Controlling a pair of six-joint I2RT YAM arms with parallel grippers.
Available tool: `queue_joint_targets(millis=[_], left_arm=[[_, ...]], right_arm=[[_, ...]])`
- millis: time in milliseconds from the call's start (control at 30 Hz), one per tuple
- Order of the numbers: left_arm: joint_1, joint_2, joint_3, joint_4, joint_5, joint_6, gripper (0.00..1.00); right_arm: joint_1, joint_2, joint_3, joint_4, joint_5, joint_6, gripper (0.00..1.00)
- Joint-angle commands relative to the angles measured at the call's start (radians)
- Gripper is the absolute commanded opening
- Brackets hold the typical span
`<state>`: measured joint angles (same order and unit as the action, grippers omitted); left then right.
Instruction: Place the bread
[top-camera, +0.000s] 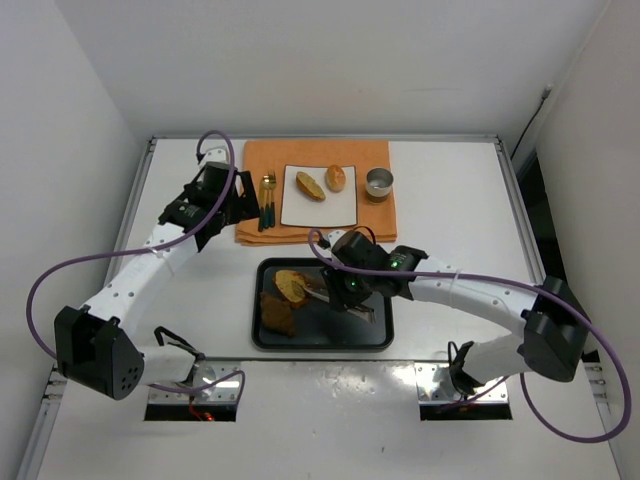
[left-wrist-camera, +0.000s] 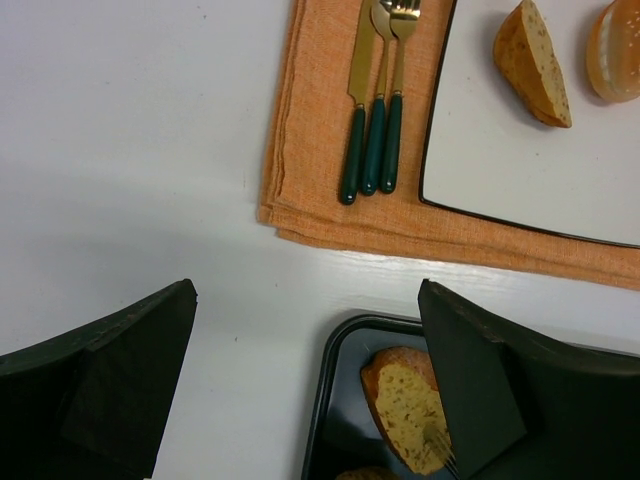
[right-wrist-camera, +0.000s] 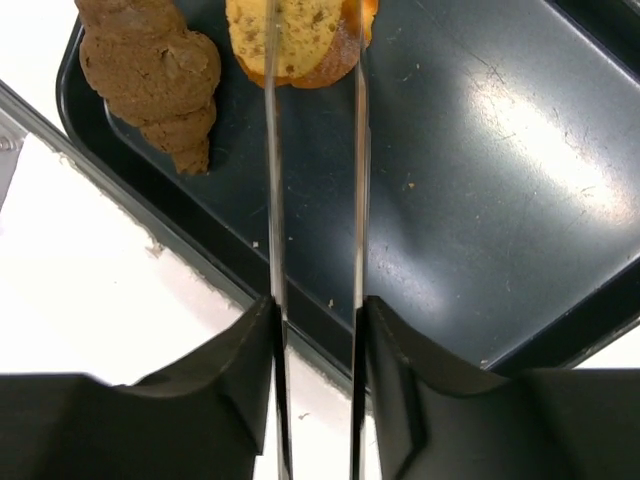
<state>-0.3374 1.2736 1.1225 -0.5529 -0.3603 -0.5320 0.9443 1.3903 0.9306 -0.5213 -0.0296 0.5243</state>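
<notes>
top external and wrist views. the right gripper (right-wrist-camera: 315, 340) was closed on a pair of thin metal tongs (right-wrist-camera: 272, 200), one finger pressed against each arm. the tong arms ran nearly parallel, a narrow gap between them, and reached the round slice (right-wrist-camera: 300, 40) of bread. whether their tips pinched the slice could not be told. this slice lay in the far left part of the dark tray (top-camera: 340, 335). it showed a pale yellow, speckled crumb ringed by an orange-brown crust. just beside it, nearer the tray's left wall, lay a darker brown lumpy piece (right-wrist-camera: 150, 75). the oval slice (left-wrist-camera: 532, 62), tan-crusted with a lighter cut face, and the glossy orange-brown bun (left-wrist-camera: 615, 50) rested near each other but apart on the white square plate (top-camera: 320, 208). the plate sat on an orange napkin (top-camera: 260, 160), with green-handled cutlery (left-wrist-camera: 375, 140) to its left and a metal cup (top-camera: 379, 183) to its right. the left gripper (left-wrist-camera: 300, 380) hung over bare table by the napkin's near left corner, fingers spread wide and holding nothing.
</notes>
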Motion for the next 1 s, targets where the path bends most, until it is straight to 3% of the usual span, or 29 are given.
queue_joint_targets(millis=[0,167,400,667,967], left_arm=[[0.012,-0.005,0.033,0.005,0.015,-0.005,0.99],[0.012,0.004,0.033,0.005,0.015,-0.005,0.99],[0.012,0.013,0.033,0.005,0.015,-0.005,0.99],[0.012,0.023,0.033,0.005,0.034,-0.005,0.99],[0.012,0.013,0.033,0.005,0.034,-0.005,0.99]], right_arm=[[0.005,-0.001,0.013,0.049,0.019,0.005,0.36],[0.005,-0.033,0.057,-0.020,0.057,-0.006,0.14],[0.005,-0.137,0.135,-0.146,0.181,-0.006,0.01],[-0.009,-0.175,0.198,-0.148,0.304,-0.038,0.00],[-0.036,0.065,0.269,0.081,0.461,-0.104,0.00]])
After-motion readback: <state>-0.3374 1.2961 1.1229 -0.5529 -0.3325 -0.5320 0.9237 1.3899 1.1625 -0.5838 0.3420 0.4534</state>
